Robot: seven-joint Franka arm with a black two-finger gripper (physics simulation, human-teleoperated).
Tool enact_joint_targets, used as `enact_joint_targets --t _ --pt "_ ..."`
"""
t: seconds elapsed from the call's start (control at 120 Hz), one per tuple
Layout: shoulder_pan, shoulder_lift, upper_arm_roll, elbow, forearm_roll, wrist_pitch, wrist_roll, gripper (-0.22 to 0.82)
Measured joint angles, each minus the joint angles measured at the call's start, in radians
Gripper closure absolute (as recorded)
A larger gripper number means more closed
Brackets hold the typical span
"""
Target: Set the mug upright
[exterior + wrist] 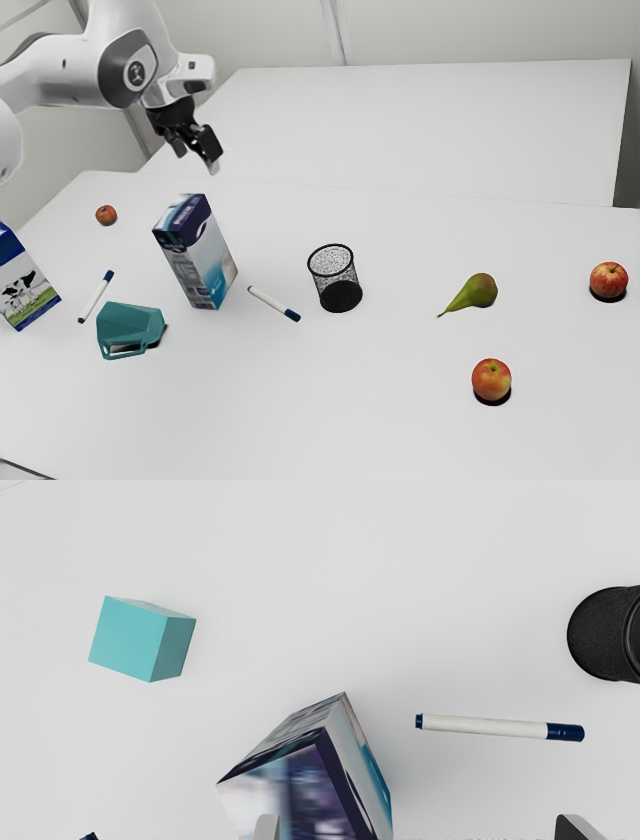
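Observation:
The teal mug (130, 325) lies on its side on the table in the exterior view, near the left, its handle toward the viewer. My gripper (197, 156) hangs high above the table, beyond the tall carton and well away from the mug. In the wrist view the mug (134, 640) appears as a faceted teal body; I cannot make out its handle or opening there. The gripper (417, 829) is open, its two fingertips wide apart with nothing held between them.
A tall purple and white carton (200, 255) stands right beside the mug, between it and a mesh cup (335, 277). Markers (96, 297) (273, 303) lie on either side of the carton. A cow-print carton (22, 285), a pear (475, 292) and several apples (491, 380) are around.

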Motion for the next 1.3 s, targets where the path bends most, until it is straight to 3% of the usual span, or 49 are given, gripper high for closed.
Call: enact_joint_targets --t 0.233,0.433,0.817,1.133,1.3 --pt "0.044 -0.098 0.033 -0.026 -0.018 -0.013 0.036 0.0" --pt "0.117 -0.083 0.069 0.005 -0.111 -0.077 0.122 0.0" --pt "0.425 0.004 0.095 0.003 -0.174 -0.224 0.284 0.0" --pt "0.432 0.134 0.129 -0.005 -0.207 -0.275 0.387 0.0" --pt "0.445 0.156 0.138 -0.085 -0.286 -0.284 0.42 0.0"
